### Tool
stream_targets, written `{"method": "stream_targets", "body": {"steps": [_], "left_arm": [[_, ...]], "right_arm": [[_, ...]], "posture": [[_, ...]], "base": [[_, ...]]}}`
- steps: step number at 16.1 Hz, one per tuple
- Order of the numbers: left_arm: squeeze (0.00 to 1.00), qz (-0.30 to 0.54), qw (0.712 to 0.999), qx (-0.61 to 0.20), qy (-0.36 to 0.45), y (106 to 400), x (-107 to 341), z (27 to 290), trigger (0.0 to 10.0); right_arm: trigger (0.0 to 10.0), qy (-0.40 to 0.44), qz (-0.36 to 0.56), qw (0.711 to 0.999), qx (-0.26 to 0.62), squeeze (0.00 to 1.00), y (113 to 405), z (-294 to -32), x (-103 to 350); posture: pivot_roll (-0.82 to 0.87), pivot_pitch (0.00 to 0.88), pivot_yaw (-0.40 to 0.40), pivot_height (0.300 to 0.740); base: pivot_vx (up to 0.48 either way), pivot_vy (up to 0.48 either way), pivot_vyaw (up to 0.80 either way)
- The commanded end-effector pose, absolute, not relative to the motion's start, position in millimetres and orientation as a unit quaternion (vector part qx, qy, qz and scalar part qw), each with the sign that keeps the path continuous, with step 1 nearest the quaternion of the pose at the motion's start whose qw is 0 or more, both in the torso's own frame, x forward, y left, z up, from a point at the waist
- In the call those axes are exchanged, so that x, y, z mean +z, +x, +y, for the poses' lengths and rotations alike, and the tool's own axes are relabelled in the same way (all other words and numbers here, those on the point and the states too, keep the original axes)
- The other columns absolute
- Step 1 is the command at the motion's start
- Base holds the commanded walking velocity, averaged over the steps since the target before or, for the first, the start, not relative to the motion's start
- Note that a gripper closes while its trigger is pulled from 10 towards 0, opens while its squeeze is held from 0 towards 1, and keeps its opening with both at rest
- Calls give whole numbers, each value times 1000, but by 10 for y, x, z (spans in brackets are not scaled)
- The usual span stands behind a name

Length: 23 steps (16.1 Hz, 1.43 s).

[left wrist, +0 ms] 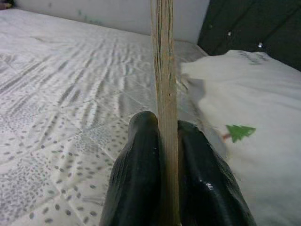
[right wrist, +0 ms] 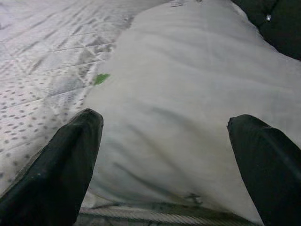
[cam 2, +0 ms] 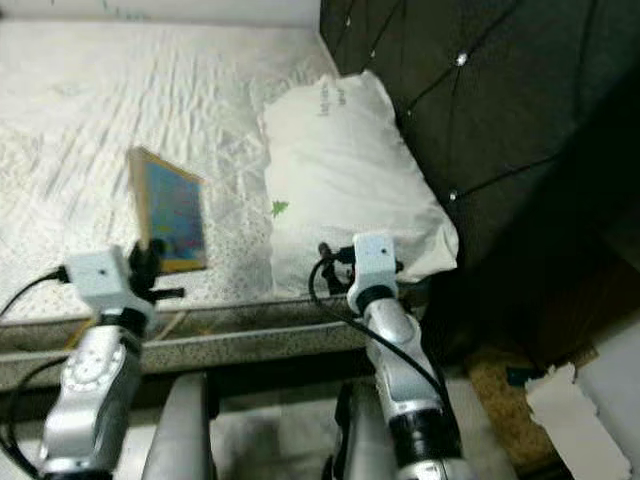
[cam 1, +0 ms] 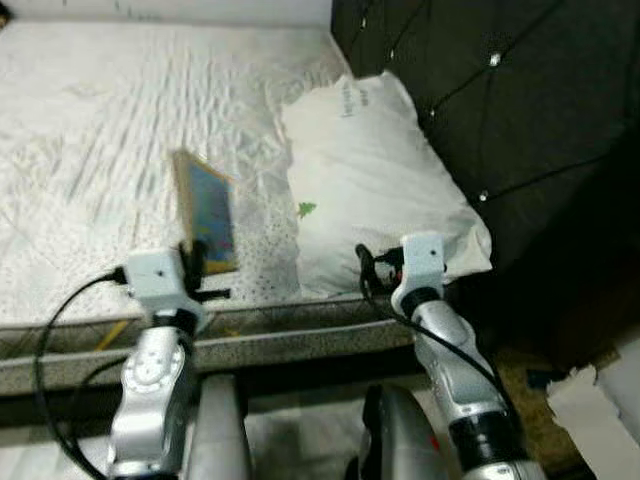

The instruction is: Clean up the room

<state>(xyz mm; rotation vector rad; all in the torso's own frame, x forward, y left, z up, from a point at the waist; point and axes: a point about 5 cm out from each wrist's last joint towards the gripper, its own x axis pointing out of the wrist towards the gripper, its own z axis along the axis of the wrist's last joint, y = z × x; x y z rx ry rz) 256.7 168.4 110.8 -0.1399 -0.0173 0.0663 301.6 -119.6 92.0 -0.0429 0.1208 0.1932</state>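
A thin book [cam 1: 205, 210] with a blue cover and tan edges is held upright above the near edge of the mattress [cam 1: 90, 130]. My left gripper [left wrist: 167, 136] is shut on the book's lower edge, one finger on each side. A white pillow [cam 1: 380, 180] with a small green tree print lies at the right end of the bed, just right of the book. My right gripper [right wrist: 164, 125] is open, level with the pillow's near edge. Its fingers [right wrist: 70, 155] stand wide apart with nothing between them.
A dark tufted headboard [cam 1: 520, 90] rises right of the pillow. The bed frame's edge [cam 1: 300, 340] runs across just below both wrists. White paper [cam 1: 600, 400] lies on the floor at the lower right. The mattress is bare to the left of the book.
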Motion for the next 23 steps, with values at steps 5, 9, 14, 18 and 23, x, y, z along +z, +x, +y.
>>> {"method": "stream_targets", "body": {"steps": [5,9,14,18,23], "left_arm": [[0,-20,997,33,-72,2600,1168,1632,10000],[0,-16,997,37,-59,2619,1144,1654,10000],[0,-11,996,43,-73,2640,1142,1643,10000],[0,52,993,55,-86,2666,969,1645,10000],[0,160,971,24,-175,2727,783,1479,10000]], "right_arm": [[10000,-24,65,994,89,0,3041,-1261,916],[10000,-29,59,993,95,0,3047,-1254,929],[10000,-26,61,994,92,0,3053,-1256,928],[10000,-24,63,994,91,0,3052,-1262,924],[10000,-42,65,994,79,0,3038,-1406,936]], "posture": [[98,42,-57,557],[93,40,-57,557],[95,39,-56,557],[92,39,-56,557],[69,38,-64,557]], "base": [[0,0,0],[106,0,0],[322,0,437],[0,0,0],[0,0,0]]}}
